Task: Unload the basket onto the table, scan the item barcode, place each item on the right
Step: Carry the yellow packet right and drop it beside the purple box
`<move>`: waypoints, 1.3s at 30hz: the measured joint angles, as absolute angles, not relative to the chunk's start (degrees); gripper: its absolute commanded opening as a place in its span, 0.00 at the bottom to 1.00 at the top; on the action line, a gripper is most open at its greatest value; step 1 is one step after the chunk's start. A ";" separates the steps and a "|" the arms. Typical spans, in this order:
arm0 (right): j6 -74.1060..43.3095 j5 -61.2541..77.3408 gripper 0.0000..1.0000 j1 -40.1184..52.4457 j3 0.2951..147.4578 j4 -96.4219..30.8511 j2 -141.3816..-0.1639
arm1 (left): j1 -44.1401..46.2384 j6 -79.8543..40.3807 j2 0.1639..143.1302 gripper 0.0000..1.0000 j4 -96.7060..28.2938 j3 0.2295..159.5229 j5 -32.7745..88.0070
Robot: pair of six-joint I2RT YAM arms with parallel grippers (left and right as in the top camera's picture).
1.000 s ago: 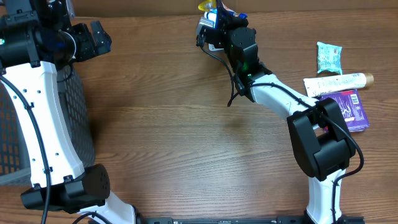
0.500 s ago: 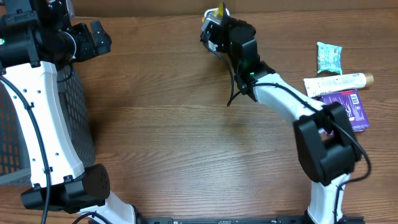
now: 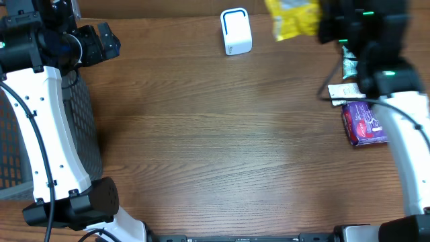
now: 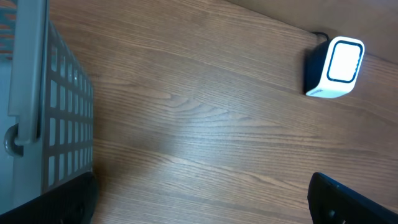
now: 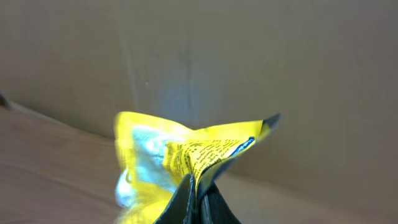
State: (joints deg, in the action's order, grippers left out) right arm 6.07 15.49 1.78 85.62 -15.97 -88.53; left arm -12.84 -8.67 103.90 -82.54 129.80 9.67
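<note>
Currently the right gripper (image 5: 199,198) is closed tight on a yellow packet (image 5: 180,155), pinching one crumpled edge of it between the two fingers; the rest of the packet fans out beyond the fingertips. Overhead, the same yellow packet (image 3: 292,17) is held in the air at the far edge of the table (image 3: 215,154), to the right of the white barcode scanner (image 3: 236,31) and apart from it. Motion blur on the right arm; printing on the packet is not legible and no barcode can be made out. Scanner stands upright on the wood near the far edge, and the left wrist view shows its lit face (image 4: 334,67). Left gripper (image 3: 107,42) has its jaws spread wide, holding nothing, above the far left corner beside the grey mesh basket (image 4: 62,112). On the right side of the table lie a purple packet (image 3: 366,124), a white tube (image 3: 346,91) just beyond it, and a teal packet (image 3: 349,67) partly hidden by the arm.
</note>
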 measured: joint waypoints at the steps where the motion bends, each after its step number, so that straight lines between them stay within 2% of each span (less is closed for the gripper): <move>1: 2.76 18.65 0.04 -1.08 85.62 -17.54 -88.60 | -12.84 -8.67 103.90 1.00 -82.54 129.80 9.67; 6: -8.45 29.54 0.04 -12.80 85.58 -25.32 -89.89 | -12.84 -8.67 103.90 1.00 -82.54 129.80 9.67; 10: -12.95 31.88 0.04 -21.58 85.58 -32.42 -89.93 | -12.84 -8.67 103.90 1.00 -82.56 129.80 9.67; 15: -15.20 24.73 0.04 -28.27 84.38 -38.41 -90.02 | -12.84 -8.67 103.90 1.00 -82.54 129.80 9.67; 22: -16.10 14.48 0.04 -29.52 78.91 -38.37 -93.36 | -12.84 -8.67 103.90 1.00 -82.54 129.80 9.67; 23: -16.16 13.76 0.07 -29.54 78.50 -38.37 -94.37 | -12.84 -8.67 103.90 1.00 -82.54 129.80 9.67; 31: -16.97 10.55 0.51 -29.58 78.15 -37.98 -97.45 | -12.84 -8.67 103.90 1.00 -82.54 129.80 9.67; 36: -16.86 10.09 0.84 -29.58 78.22 -38.63 -96.53 | -12.84 -8.67 103.90 1.00 -82.54 129.80 9.67; 39: -16.82 10.07 0.91 -29.58 78.63 -39.22 -93.82 | -12.84 -8.67 103.90 0.99 -82.54 129.80 9.67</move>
